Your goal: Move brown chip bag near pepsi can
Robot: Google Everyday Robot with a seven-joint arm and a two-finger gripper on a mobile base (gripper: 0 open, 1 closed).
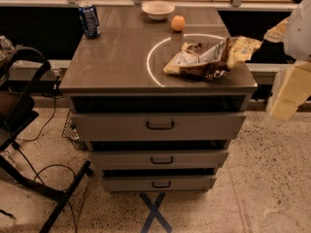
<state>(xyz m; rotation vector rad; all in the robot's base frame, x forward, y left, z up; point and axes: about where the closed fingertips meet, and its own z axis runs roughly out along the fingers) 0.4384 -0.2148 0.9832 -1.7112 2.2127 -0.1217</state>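
Observation:
The brown chip bag (212,58) lies crumpled on the right side of the cabinet top (121,57), its yellow end reaching the right edge. The pepsi can (89,19) stands upright at the far left corner of the top. My gripper (286,93) is at the right edge of the camera view, off to the right of the cabinet and higher than the bag, not touching it. Only a pale blurred part of it shows.
A white bowl (158,9) and an orange (178,23) sit at the back of the top. The cabinet has three drawers (160,125) slightly open. A black chair (19,106) and cables stand at the left on the floor.

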